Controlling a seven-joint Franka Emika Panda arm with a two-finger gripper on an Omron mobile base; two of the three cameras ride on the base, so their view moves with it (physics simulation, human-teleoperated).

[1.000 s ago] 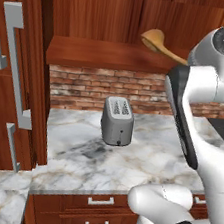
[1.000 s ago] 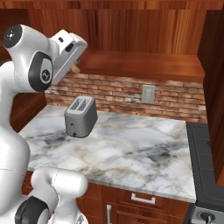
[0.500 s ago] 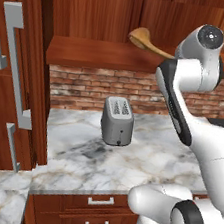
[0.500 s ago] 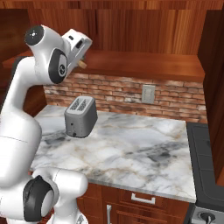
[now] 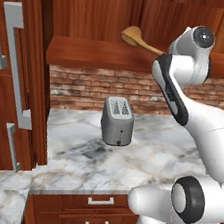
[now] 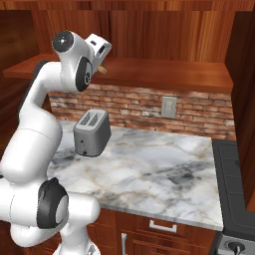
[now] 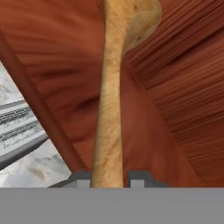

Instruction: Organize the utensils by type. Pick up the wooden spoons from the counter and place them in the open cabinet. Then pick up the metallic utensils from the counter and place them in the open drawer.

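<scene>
My gripper is shut on the handle of an orange-brown wooden spoon, whose round bowl points away from the hand. In the left base view the wooden spoon hangs just above the shelf of the open cabinet, bowl to the left, with its handle running back behind my arm. In the right base view a short tip of the wooden spoon shows under the hand, over the open cabinet. The counter lies below. The metallic utensils and the open drawer are out of view.
A grey toaster stands on the counter against the brick backsplash. A tall cabinet door with long grey handles is at the left. Shut drawers sit under the counter. A stove edge is at the right.
The arm has swung left in the left base view, carrying the wooden spoon further over the cabinet shelf. The grip has stayed shut on it.
</scene>
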